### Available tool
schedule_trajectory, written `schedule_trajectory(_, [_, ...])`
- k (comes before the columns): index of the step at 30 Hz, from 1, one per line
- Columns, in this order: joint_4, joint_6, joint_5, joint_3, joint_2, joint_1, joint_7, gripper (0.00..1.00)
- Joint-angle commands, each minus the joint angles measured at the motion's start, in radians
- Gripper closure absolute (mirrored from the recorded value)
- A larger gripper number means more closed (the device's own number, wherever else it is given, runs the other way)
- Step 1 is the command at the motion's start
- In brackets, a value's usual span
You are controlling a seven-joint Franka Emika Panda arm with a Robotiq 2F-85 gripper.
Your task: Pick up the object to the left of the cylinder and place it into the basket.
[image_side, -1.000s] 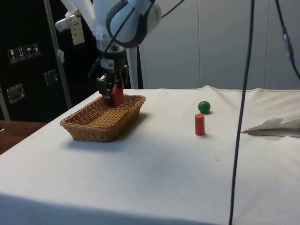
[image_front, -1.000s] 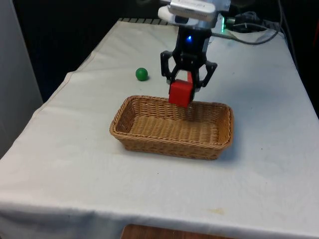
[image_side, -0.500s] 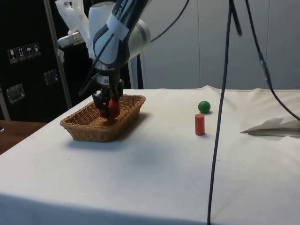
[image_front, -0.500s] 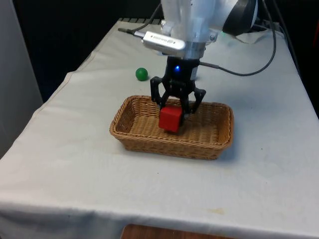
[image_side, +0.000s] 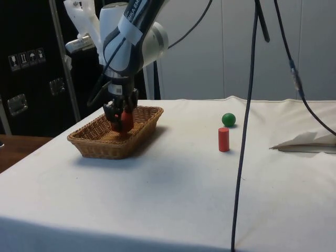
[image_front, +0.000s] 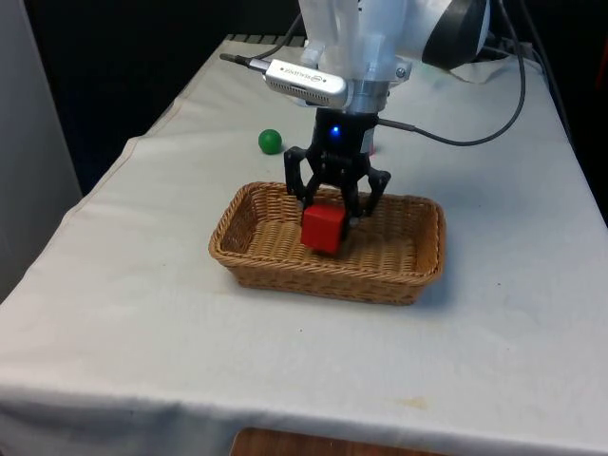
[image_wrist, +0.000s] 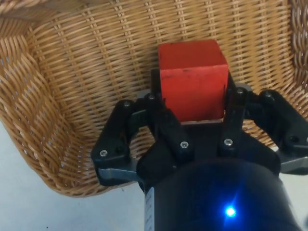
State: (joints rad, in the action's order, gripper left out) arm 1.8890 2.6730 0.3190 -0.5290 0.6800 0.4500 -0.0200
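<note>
The wicker basket (image_front: 256,258) sits mid-frame in the front view, and the gripper (image_front: 334,211) hangs inside it, fingers clamped on the red cube (image_front: 323,228) — low over the woven floor, whether touching I cannot tell. In the side view, right of centre, the red cylinder (image_side: 223,139) stands upright with the green ball (image_side: 228,119) just behind it — both well apart from the basket.

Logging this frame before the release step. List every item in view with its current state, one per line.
gripper: shut on the red cube, lowered into the basket.
red cube: held between the fingers, inside the basket.
basket: upright on the table, holding nothing loose.
red cylinder: standing upright on the cloth, untouched.
green ball: resting on the cloth, apart from the basket.
</note>
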Motion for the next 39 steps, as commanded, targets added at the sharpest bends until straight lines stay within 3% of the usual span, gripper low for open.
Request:
schedule_trajectory(1, [0.000, 0.000, 0.001, 0.001, -0.001, 0.000, -0.001, 0.90])
schedule_trajectory(4, [0.000, 0.000, 0.001, 0.001, 0.000, 0.000, 0.000, 0.63])
schedule_trajectory(5, [0.000, 0.000, 0.000, 0.000, 0.000, 0.001, 0.000, 0.39])
schedule_trajectory(6, [0.000, 0.000, 0.001, 0.000, 0.000, 0.000, 0.000, 0.39])
schedule_trajectory(10, [0.000, 0.000, 0.001, 0.000, 0.000, 0.001, 0.000, 0.02])
schedule_trajectory(17, [0.000, 0.000, 0.001, 0.000, 0.000, 0.001, 0.000, 0.00])
schedule_trajectory(23, [0.006, -0.028, -0.010, -0.025, -0.039, 0.015, -0.003, 0.00])
schedule_trajectory(24, [-0.002, -0.017, -0.001, -0.017, -0.023, 0.008, -0.004, 0.00])
schedule_trajectory(25, [0.007, -0.038, -0.012, -0.031, -0.051, 0.018, -0.005, 0.00])
schedule_trajectory(39, [-0.008, -0.142, -0.017, -0.047, -0.110, 0.024, -0.013, 0.00])
